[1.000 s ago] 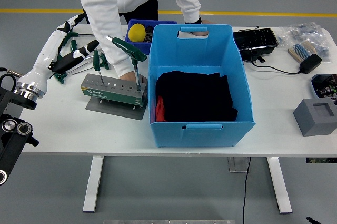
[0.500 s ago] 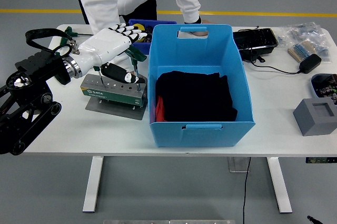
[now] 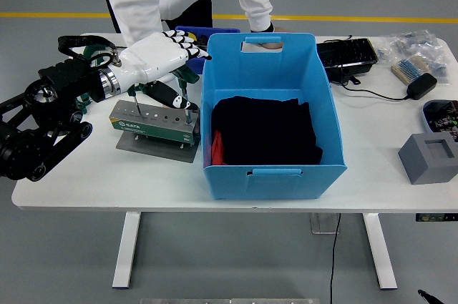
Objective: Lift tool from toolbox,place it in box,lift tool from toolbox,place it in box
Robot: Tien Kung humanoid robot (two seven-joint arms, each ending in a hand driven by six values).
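A grey-green toolbox stand (image 3: 152, 119) sits on a grey plate at the table's left. A green T-handle tool (image 3: 192, 75) stands upright in its right end. My left hand (image 3: 184, 68), white with black fingertips, hovers over the tool's handle, fingers stretched above it and thumb below, not closed on it. The big blue box (image 3: 272, 168) stands just right of the toolbox, with black cloth (image 3: 265, 129) inside. A person in white stands at the far side, one hand (image 3: 268, 45) on the box's far rim. My right hand is out of view.
A small blue bin (image 3: 192, 32) sits behind my hand. More green tools (image 3: 87, 54) lie at the far left. A black tray (image 3: 349, 54), a brush (image 3: 406, 69), a black adapter (image 3: 422, 86) with cable and a grey foam block (image 3: 429, 157) are on the right.
My left arm swung in from the left edge, and the hand has come over the T-handle tool. The person's arm that reached down by the toolbox is hidden behind my hand.
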